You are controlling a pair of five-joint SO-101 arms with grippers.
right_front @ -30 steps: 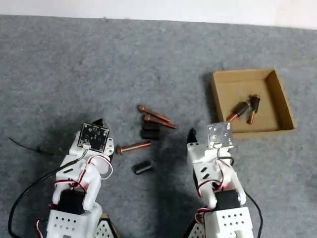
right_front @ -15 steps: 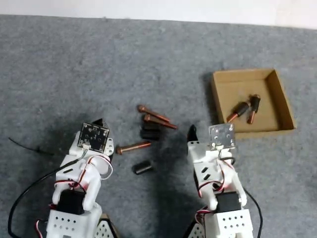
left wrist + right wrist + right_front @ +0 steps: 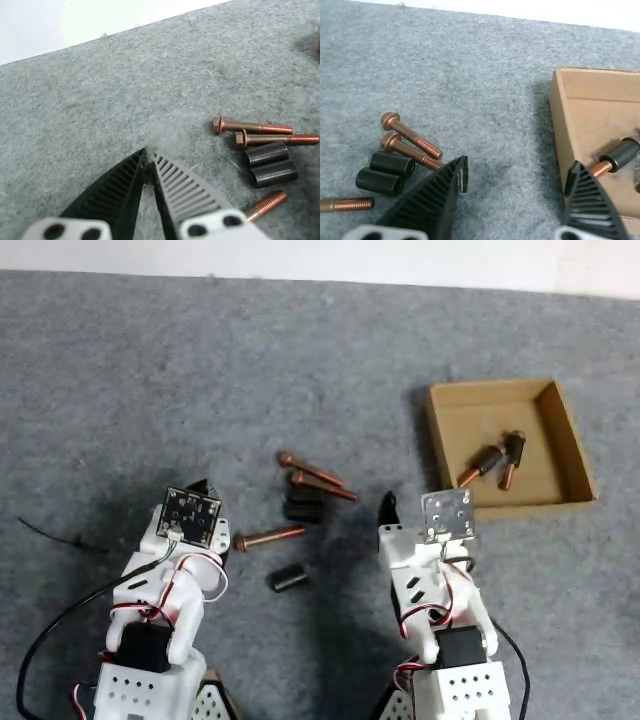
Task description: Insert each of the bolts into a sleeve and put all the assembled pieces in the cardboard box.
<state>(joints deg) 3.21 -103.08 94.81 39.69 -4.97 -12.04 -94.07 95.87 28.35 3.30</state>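
1. Take your cardboard box (image 3: 495, 415) as the reference. It sits open on the grey carpet (image 3: 150, 360).
2. Inside the box lie two assembled pieces (image 3: 484, 462), each a copper bolt in a black sleeve. They lie close together, toward the wall nearest the arms.
3. Outside the box, on the left arm's side, two loose bolts (image 3: 312, 471) lie nearly parallel and almost touching. Two empty sleeves (image 3: 303, 503) lie side by side just beside them, on the side nearer the arms.
4. Farther from the box, a third bolt (image 3: 268, 536) lies alone. A third sleeve (image 3: 289, 578) lies apart from it, nearer the arm bases.
5. Your right gripper (image 3: 519, 175) is spread wide and holds nothing. It hangs over the carpet just off the box's corner, with one finger toward the box and the other toward the loose bolts.
6. Your left gripper (image 3: 147, 157) has its fingers pressed together with nothing between them. It is the farthest thing from the box, beyond the third bolt.
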